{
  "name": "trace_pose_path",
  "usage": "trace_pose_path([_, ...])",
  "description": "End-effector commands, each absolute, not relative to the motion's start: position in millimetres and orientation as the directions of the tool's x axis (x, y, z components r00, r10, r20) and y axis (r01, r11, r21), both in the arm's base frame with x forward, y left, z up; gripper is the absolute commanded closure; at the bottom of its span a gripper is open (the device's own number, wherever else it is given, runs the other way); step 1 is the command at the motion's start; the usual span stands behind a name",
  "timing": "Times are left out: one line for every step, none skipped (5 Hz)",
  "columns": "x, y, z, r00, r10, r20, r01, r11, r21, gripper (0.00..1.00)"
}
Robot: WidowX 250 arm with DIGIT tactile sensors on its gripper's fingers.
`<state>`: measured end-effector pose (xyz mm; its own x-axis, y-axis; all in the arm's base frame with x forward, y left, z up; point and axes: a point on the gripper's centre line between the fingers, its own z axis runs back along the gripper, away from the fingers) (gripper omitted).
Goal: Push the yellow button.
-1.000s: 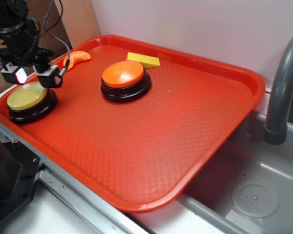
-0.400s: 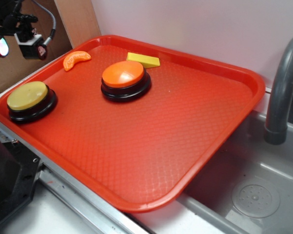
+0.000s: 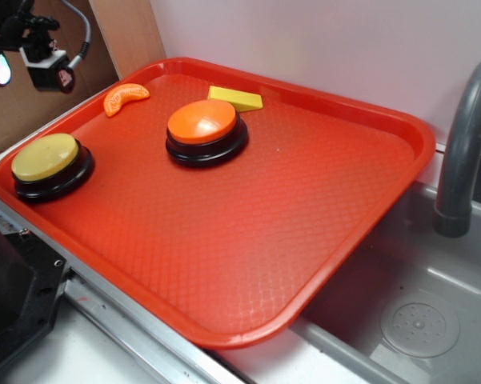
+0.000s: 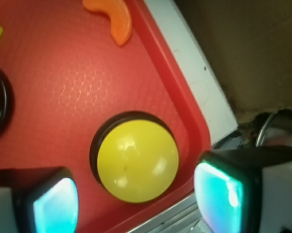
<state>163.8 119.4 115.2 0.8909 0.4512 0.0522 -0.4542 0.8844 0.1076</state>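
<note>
Although the hand [image 3: 24, 68] sits at the top-left corner of the exterior view, most of it is cut off by the frame edge; only two finger pads [image 3: 50, 72] and a looped cable show, so the arm behind it cannot be made out. From the wrist view the hand [image 4: 136, 194] shows as two fingertips [image 4: 223, 191] with glowing cyan faces at the bottom corners, set well apart with nothing between them: spread wide, holding nothing.

The yellow button [image 3: 46, 157] lies below the hand and clear of it, not touching either finger. In the wrist view the yellow button [image 4: 137, 160] sits between and just ahead of the two fingertips. Dome is round, pale yellow, glossy, with small highlights; it rests on a black circular base, of which only a thin rim shows from above. It stands upright, dome facing up. Being round, it has no long axis.

It rests on the red tray [image 3: 304, 264], in the corner nearest the hand, close to the tray rim [image 4: 184, 102]. Farther from the hand on the same tray: an orange-topped button [image 3: 203, 122], only a black sliver of it visible at the wrist view's left edge; an orange wedge [image 3: 124, 97]; a flat yellow block [image 3: 236, 98]. On the far side from the hand, a grey sink [image 3: 416, 312] and a faucet [image 3: 460, 152], its top cut off.
</note>
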Motion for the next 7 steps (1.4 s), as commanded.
trace_pose_path([167, 125, 142, 0.901, 0.412, 0.136, -0.426, 0.900, 0.096, 0.00])
trace_pose_path([164, 122, 145, 0.906, 0.402, 0.134, -0.416, 0.904, 0.098, 0.00])
trace_pose_path([162, 121, 149, 0.910, 0.393, 0.136, -0.407, 0.908, 0.099, 0.00])
trace_pose_path([159, 119, 155, 0.910, 0.390, 0.142, -0.405, 0.909, 0.099, 0.00])
trace_pose_path([157, 116, 158, 0.910, 0.388, 0.147, -0.405, 0.909, 0.104, 0.00])
trace_pose_path([157, 116, 161, 0.907, 0.393, 0.150, -0.410, 0.906, 0.107, 0.00])
trace_pose_path([157, 115, 167, 0.902, 0.404, 0.154, -0.421, 0.900, 0.110, 0.00])
